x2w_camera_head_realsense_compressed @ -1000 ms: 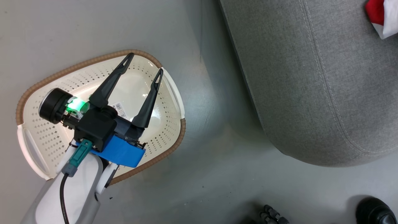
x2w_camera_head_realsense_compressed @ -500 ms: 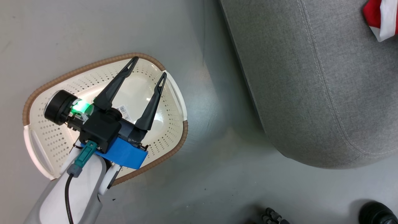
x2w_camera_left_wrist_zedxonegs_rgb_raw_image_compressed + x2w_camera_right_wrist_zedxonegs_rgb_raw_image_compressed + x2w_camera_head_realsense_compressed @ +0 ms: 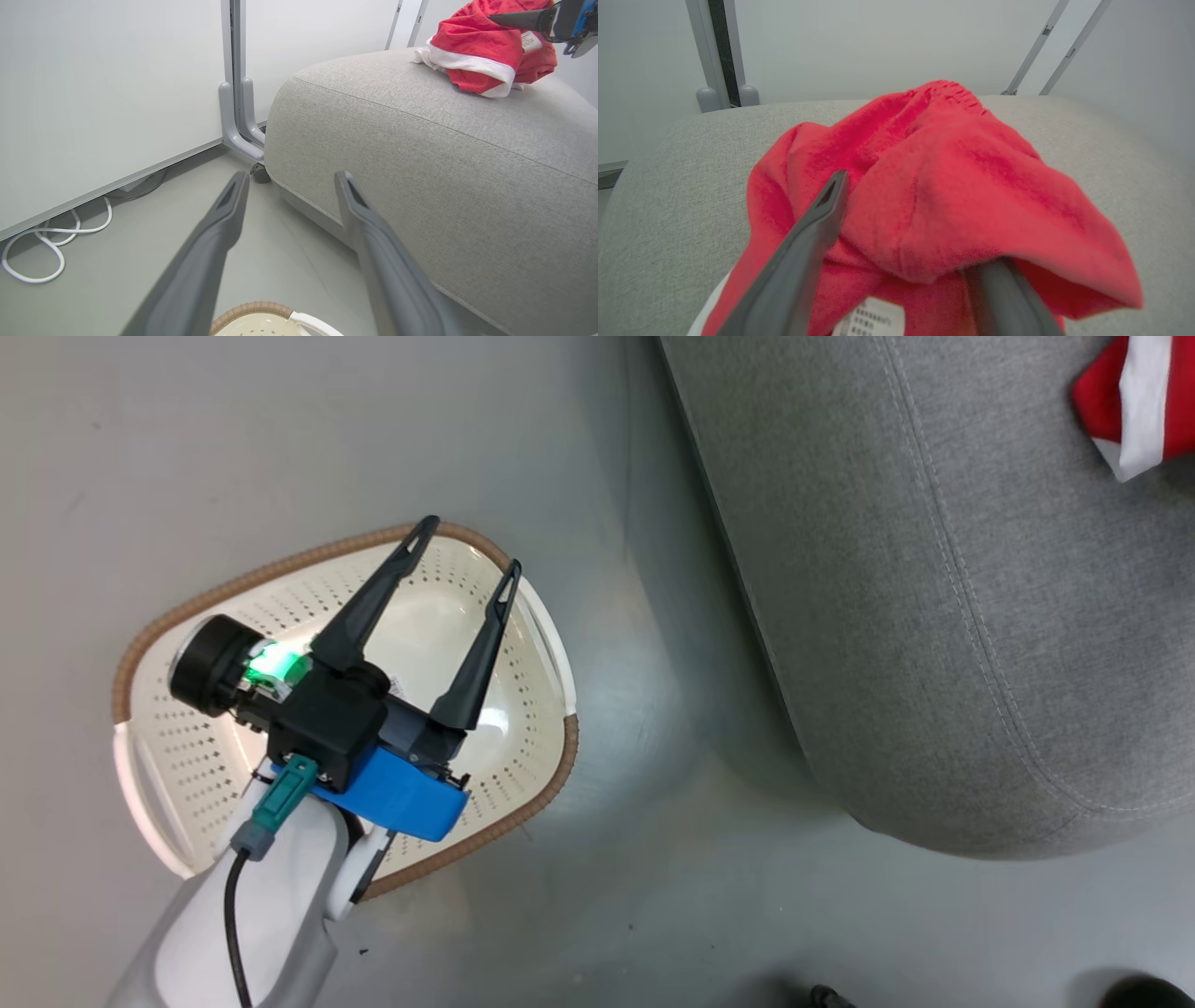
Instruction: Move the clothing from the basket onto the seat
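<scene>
The cream basket [image 3: 187,747] with its brown rim stands on the floor at the left of the head view, and its rim [image 3: 252,309] shows below my left fingers. My left gripper [image 3: 470,543] [image 3: 292,176] hangs open above the basket, holding nothing. The grey seat [image 3: 934,616] [image 3: 444,154] [image 3: 668,186] lies to the right. Red clothing [image 3: 1097,392] [image 3: 472,42] [image 3: 962,186] with white trim lies heaped on it. My right gripper [image 3: 889,186] [image 3: 523,19] is at the heap, fingers spread, with fabric draped over and hiding the right finger.
A strip of grey floor [image 3: 672,756] separates basket and seat. A white wall panel with a grey post foot [image 3: 238,121] stands beside the seat's corner. A white cable [image 3: 51,233] loops along the wall's base. A dark object [image 3: 1139,989] sits at the bottom right edge.
The head camera has shifted, so basket and left arm sit lower and further right in the picture and more red clothing shows at the top right. The left gripper stays open.
</scene>
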Robot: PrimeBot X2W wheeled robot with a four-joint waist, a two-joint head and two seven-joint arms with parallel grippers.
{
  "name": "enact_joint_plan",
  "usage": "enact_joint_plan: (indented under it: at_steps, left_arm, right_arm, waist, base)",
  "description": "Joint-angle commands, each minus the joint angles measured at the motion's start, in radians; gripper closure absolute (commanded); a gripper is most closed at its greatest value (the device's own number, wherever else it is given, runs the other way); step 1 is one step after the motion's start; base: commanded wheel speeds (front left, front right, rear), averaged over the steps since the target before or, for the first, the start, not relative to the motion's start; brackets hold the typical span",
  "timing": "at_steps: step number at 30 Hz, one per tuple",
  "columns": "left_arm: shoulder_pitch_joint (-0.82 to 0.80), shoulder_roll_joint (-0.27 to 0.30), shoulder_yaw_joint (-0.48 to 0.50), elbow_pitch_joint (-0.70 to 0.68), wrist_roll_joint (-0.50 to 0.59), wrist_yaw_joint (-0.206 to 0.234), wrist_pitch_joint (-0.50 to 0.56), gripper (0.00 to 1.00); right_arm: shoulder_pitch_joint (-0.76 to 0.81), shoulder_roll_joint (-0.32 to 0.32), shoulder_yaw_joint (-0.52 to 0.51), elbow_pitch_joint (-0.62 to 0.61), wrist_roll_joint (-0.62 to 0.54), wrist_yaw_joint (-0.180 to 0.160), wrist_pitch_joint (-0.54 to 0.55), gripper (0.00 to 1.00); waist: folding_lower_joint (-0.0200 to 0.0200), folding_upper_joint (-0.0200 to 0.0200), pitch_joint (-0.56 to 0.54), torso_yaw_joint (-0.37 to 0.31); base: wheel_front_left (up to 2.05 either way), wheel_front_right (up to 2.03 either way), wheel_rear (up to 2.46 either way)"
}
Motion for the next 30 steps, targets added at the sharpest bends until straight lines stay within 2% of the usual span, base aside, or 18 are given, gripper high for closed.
enact_joint_plan:
  at_steps: [1,8,15,26,30]
  left_arm:
    - [0.002,-0.010,-0.005,0.010,-0.008,0.003,-0.009,0.00]
    - [0.038,-0.074,-0.002,0.057,-0.025,-0.005,-0.016,0.00]
    - [0.128,-0.133,0.043,0.077,-0.032,-0.011,-0.016,0.00]
    - [0.273,-0.206,0.134,0.117,-0.034,-0.029,-0.016,0.00]
    - [0.336,-0.227,0.172,0.139,-0.032,-0.035,-0.016,0.00]
  right_arm:
    - [0.026,-0.003,0.007,-0.011,-0.005,0.000,-0.005,0.00]
    - [0.161,0.002,0.015,-0.075,0.004,0.000,-0.005,0.00]
    - [0.317,0.009,0.040,-0.144,0.007,0.000,0.010,0.00]
    - [0.528,0.040,0.070,-0.320,0.036,0.000,0.071,0.00]
    - [0.646,0.082,0.074,-0.423,0.050,0.000,0.100,0.00]
  waist:
    - [0.0000,-0.0001,-0.029,0.012]
    - [0.0000,-0.0001,-0.141,0.054]
    - [0.0000,-0.0001,-0.284,0.087]
    - [0.0000,-0.0001,-0.478,0.141]
    - [0.0000,-0.0001,-0.560,0.179]
  base:
    - [0.00,0.00,0.00]
    - [0.00,0.00,0.00]
    - [0.00,0.00,0.00]
    - [0.00,0.00,0.00]
    - [0.00,0.00,0.00]
